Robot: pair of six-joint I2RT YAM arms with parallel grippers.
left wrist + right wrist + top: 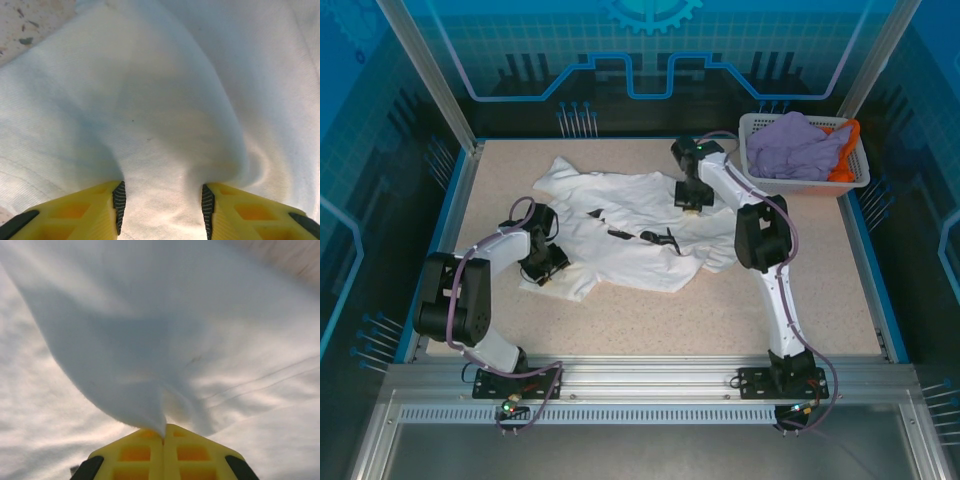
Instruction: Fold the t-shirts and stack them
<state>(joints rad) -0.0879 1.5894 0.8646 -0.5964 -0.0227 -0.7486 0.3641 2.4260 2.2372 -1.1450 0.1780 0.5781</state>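
Note R gripper (163,432): yellow fingers (135,454) pressed flush together, no gap, clamped on a peak of the white t-shirt (125,340). From the pinch pt, see cloth rising taut and fanning out above the rest of the sheet. In top view, find this gripper at the shirt's far-right edge, w/ R arm reaching fwd across the shirt's right side. Note L gripper (163,200): yellow fingers apart, ribbed black pads (119,200) facing each other, w/ white cloth lying beneath the open gap. Cloth not held. In top view, find this gripper at the shirt's near-left edge, pointing down onto the cloth. Locate shirt approx. mid-table, spread out but rumpled, one sleeve toward far left, small black marks (660,238) near its centre. Check speckled beige table (790,300) bare around it; a corner of the same surface visible top left in L wrist view. At far-right corner, see white lattice basket (750,150), holding a crumpled lavender t-shirt (800,145) and, at its right side, an orange t-shirt (846,160); both well apart from either gripper.
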